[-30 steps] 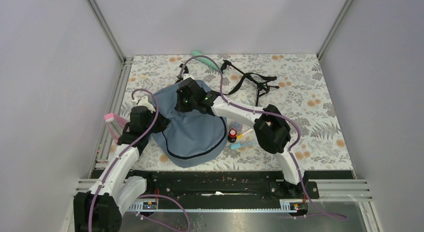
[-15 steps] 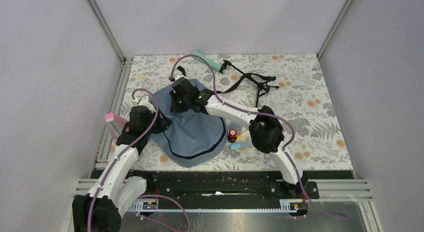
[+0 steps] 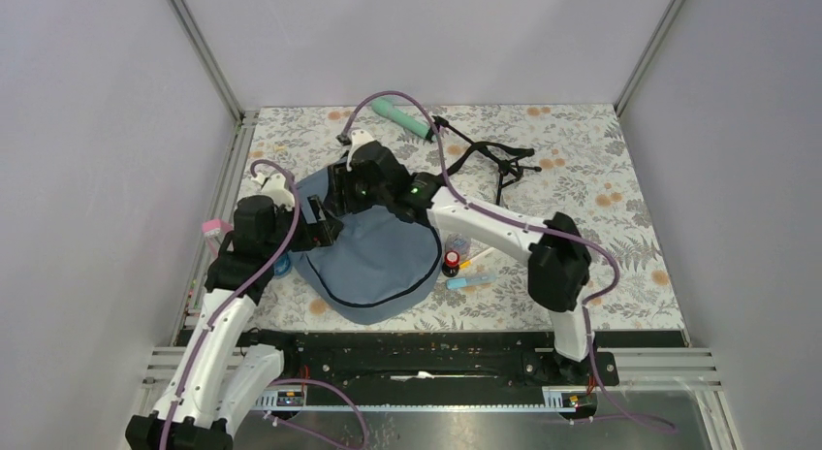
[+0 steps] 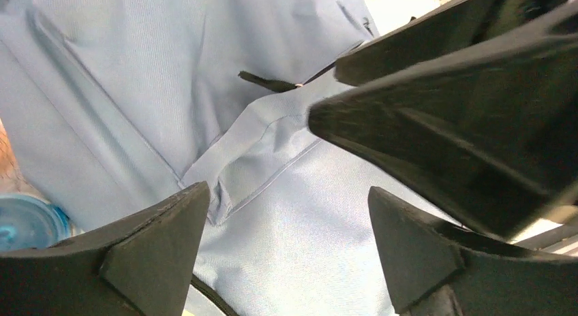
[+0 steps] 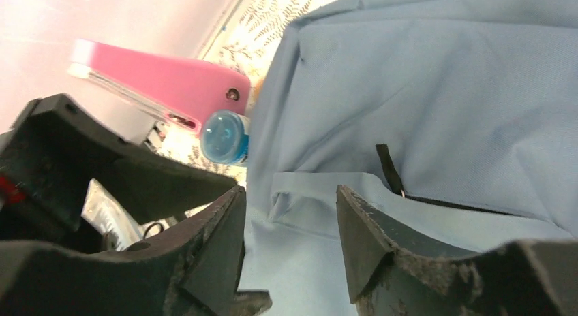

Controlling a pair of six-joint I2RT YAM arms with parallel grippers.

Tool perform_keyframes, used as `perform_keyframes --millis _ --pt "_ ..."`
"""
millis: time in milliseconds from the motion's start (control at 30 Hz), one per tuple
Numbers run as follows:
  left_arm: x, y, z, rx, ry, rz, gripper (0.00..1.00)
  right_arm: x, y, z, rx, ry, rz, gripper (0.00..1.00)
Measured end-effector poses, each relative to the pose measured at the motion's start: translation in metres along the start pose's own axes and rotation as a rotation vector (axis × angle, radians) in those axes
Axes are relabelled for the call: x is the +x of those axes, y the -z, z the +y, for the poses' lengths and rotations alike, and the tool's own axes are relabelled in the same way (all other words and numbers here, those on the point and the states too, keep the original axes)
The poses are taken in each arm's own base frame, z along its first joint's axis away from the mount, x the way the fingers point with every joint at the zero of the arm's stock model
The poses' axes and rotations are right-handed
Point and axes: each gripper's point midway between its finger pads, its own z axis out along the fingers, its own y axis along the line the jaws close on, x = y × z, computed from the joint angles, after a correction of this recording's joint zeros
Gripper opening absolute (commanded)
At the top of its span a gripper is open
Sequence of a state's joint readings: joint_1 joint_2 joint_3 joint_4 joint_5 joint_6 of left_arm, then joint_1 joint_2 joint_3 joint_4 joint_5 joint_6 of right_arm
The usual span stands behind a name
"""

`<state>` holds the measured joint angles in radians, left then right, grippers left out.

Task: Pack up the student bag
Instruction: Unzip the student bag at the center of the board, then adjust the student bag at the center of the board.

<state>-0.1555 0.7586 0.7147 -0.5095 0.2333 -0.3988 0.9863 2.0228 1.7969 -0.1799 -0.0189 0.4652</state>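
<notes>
Floral desk (image 3: pixel 620 198) carried the student bag (image 3: pixel 378 261). Over its blue fabric the left pincer (image 4: pixel 286 200) and right pincer (image 5: pixel 287 193) hovered spread, gripping nothing.

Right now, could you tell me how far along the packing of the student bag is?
Nothing looks packed yet. The student bag lies slumped, and the zip in view looks shut. In hand: nothing; the left gripper and right gripper hover open over its fabric. Left to do: the teal item, pink case, blue-capped bottle and pens all lie outside.
</notes>
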Motion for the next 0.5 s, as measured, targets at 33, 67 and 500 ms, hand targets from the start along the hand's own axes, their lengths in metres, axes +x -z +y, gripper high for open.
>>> perform_keyframes --millis 33,67,500 --pt "-0.005 0.002 -0.002 0.007 -0.017 -0.013 0.93 -0.006 0.007 0.001 -0.007 -0.003 -0.014 0.61" --pt "-0.008 0.004 -0.004 0.014 -0.035 -0.023 0.94 -0.011 0.015 0.003 -0.015 -0.006 -0.028 0.63" --pt "-0.027 -0.032 0.008 -0.048 -0.153 0.096 0.93 0.004 0.079 -0.095 0.137 -0.1 -0.04 0.75"
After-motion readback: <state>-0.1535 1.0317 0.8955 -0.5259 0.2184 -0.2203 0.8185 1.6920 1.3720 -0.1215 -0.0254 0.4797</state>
